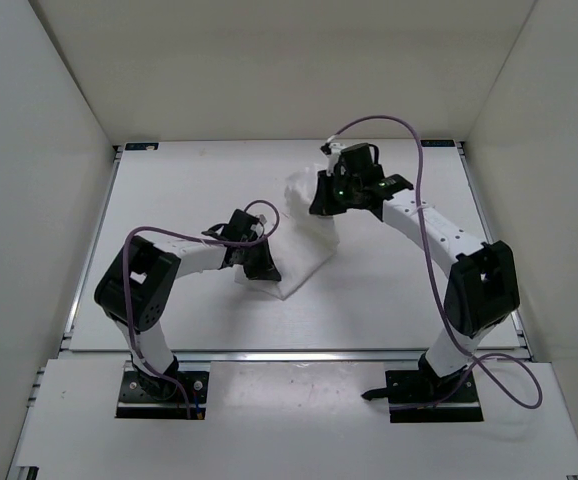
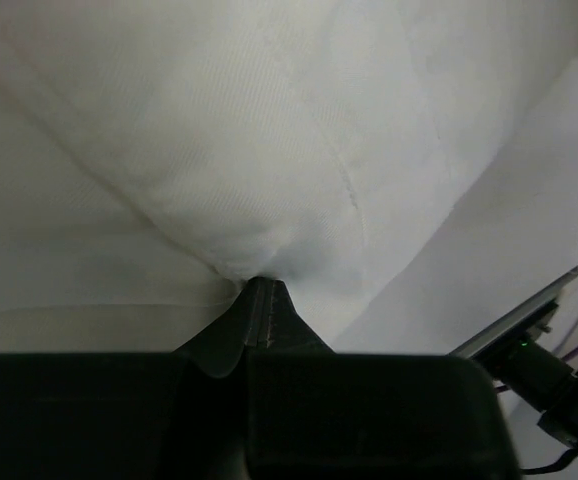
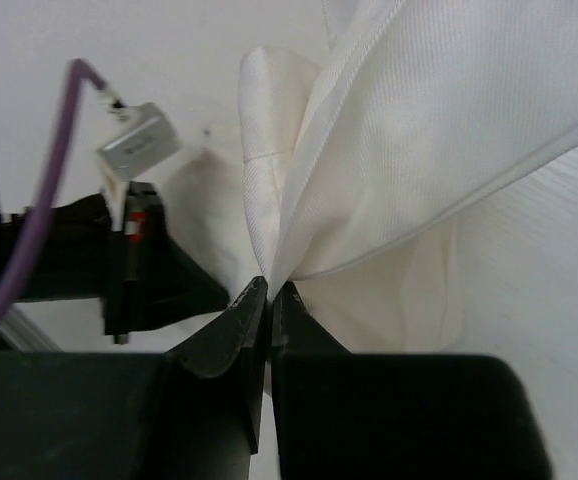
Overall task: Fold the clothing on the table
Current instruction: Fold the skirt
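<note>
Across the middle of the white table, walled in on three sides, the clothing is stretched between the two arms. Part of it rests on the surface near the centre, and the far part is drawn up off it. It is thin white fabric, creased, with a faint seam running down it in the left wrist view.

Both arms reach inward from their bases at the near edge, so each meets a different edge of the garment. The left gripper sits low at the near-left edge and is clamped shut on the cloth. From its own camera the fabric gathers to a point right at the closed fingertips. This low hold looks meant to anchor that side.

The right gripper is at the far side and higher. Its fingers pinch a doubled edge of the cloth, which fans upward from the pinch in loose folds. Lifting this side probably frees it to be carried over the anchored part as a fold.

A purple cable loops clear above the right arm.
</note>
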